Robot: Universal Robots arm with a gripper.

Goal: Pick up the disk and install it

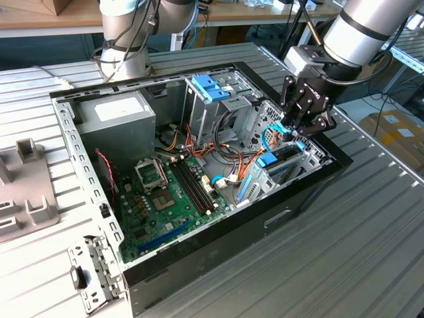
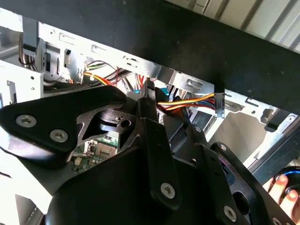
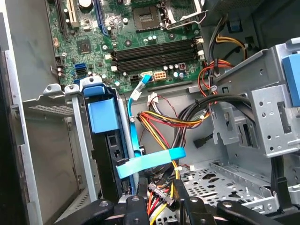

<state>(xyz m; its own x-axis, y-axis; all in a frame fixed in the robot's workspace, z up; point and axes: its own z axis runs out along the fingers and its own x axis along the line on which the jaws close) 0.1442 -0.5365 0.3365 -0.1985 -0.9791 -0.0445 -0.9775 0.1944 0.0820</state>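
The disk (image 3: 111,157) stands on edge in the metal bay at the case's front corner, a light-blue plastic tab (image 3: 100,111) clipped over its end. In the exterior view the disk (image 1: 286,165) sits low in that bay, on the exterior view's right. My gripper (image 1: 292,130) hovers just above and behind it, apart from it. In the first wrist view my gripper (image 3: 160,209) shows its two fingertips standing apart, with a bundle of red, yellow and orange wires (image 3: 161,194) passing between them. A flat blue cable (image 3: 150,162) lies across beside the disk.
The open computer case (image 1: 311,192) lies on a ribbed metal table (image 1: 371,258). Inside are the green motherboard (image 1: 169,199), a grey power-supply box (image 1: 116,116) and a tall cage with light-blue handles (image 1: 211,89). A hand (image 2: 277,187) shows in the second wrist view.
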